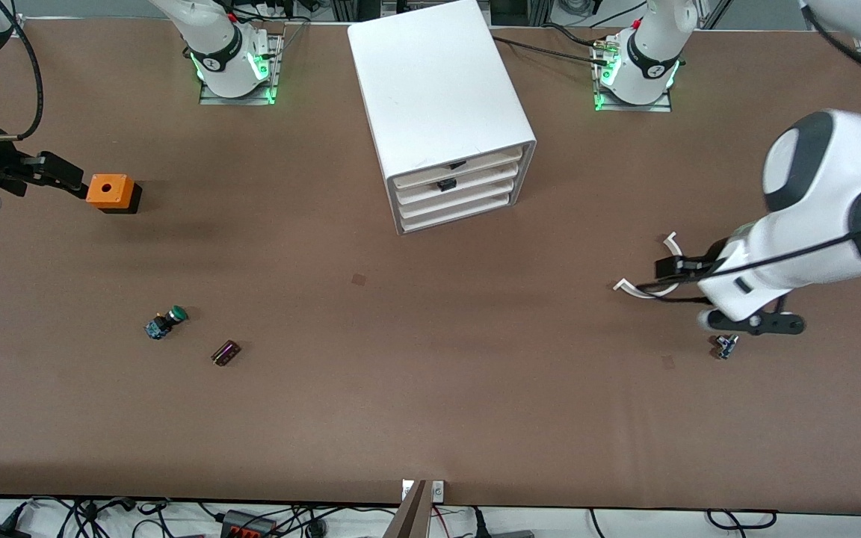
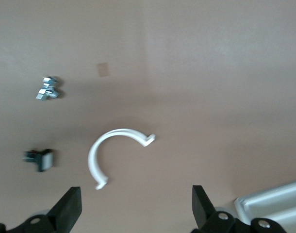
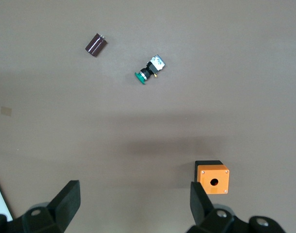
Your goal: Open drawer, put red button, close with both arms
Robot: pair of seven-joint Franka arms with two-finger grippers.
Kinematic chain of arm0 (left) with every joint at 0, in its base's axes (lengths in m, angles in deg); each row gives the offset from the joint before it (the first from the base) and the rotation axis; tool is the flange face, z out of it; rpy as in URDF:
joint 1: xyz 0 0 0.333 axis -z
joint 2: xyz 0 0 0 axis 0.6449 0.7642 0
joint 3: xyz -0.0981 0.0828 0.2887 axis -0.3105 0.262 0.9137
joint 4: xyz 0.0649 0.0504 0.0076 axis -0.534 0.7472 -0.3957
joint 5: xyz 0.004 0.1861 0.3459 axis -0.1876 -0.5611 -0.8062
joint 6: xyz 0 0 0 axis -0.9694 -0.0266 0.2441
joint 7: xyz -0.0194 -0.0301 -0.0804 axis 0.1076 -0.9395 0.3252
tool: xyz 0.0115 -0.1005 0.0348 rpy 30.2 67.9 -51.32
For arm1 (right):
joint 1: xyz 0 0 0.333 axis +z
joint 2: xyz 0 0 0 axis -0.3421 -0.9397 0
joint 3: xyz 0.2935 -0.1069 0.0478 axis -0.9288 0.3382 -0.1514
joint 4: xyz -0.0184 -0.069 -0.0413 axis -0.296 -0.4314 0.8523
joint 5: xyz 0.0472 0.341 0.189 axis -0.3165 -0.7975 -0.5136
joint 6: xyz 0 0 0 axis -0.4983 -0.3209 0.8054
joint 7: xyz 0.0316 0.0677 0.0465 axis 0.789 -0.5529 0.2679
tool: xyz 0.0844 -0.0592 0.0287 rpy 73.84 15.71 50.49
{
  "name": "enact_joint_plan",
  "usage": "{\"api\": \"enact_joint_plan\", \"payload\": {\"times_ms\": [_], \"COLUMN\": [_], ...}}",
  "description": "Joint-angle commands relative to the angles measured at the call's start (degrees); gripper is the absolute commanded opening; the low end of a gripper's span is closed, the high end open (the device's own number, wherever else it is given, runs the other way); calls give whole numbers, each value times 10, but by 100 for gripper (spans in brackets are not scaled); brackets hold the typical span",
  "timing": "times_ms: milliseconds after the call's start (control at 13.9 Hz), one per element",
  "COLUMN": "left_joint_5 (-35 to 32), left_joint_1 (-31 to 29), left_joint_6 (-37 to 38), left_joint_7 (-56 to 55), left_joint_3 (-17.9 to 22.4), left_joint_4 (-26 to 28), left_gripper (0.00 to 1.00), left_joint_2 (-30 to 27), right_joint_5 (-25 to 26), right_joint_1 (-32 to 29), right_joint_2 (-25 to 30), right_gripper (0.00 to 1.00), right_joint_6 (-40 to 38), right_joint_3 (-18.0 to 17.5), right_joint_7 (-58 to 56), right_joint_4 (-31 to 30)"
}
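The white cabinet (image 1: pixel 438 97) stands at the middle of the table near the arms' bases. Its four fronts sit flush, and the drawer (image 1: pixel 451 185), second from the top, is shut. No red cap shows in any view. My left gripper (image 2: pixel 136 206) is open and empty, up over the table by a white C-shaped clip (image 2: pixel 118 151) toward the left arm's end. A small blue and silver part (image 1: pixel 726 346) and a small dark part (image 2: pixel 39 159) lie near that clip. My right gripper (image 1: pixel 64 176) is open and empty beside the orange box (image 1: pixel 110 191).
A green-capped button (image 1: pixel 167 321) and a small dark brown block (image 1: pixel 226 353) lie toward the right arm's end, nearer the front camera than the orange box. The white clip also shows in the front view (image 1: pixel 636 288). A cabinet corner (image 2: pixel 271 204) shows in the left wrist view.
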Motion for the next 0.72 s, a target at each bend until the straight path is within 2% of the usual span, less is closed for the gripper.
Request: {"api": "enact_joint_plan", "payload": {"times_ms": [0, 72, 144, 216, 288, 360, 432, 505, 649], "left_joint_5": [-9, -9, -3, 16, 40, 45, 46, 46, 46], "left_joint_1": [-34, -33, -24, 2, 48, 86, 94, 93, 101], "left_joint_6": [34, 40, 42, 38, 19, -30, -110, -166, -170], "left_joint_7": [98, 122, 128, 129, 128, 128, 128, 123, 121], "left_joint_3": [-1, 6, 36, 79, 141, 191, 204, 204, 204], "left_joint_4": [16, 35, 63, 86, 121, 172, 248, 302, 304], "left_gripper": [100, 100, 100, 100, 100, 100, 100, 100, 100], "left_joint_2": [-64, -99, -135, -161, -194, -227, -270, -298, -298], "right_joint_5": [1, 2, 2, 1, 1, 1, 0, 0, 0], "right_joint_1": [-7, -7, -7, -7, -7, -7, -7, -7, -8], "right_joint_2": [17, 18, 19, 19, 19, 19, 18, 18, 18], "right_gripper": [100, 100, 100, 100, 100, 100, 100, 100, 100], "right_joint_6": [1, 1, 0, -1, -1, 3, 7, 13, 12], "right_joint_3": [-8, -8, -8, -8, -8, -8, -8, -8, -8], "right_joint_7": [-1, -1, -1, 0, -1, 0, -1, -1, -1], "right_joint_4": [-11, -11, -12, -12, -12, -13, -13, -14, -15]}}
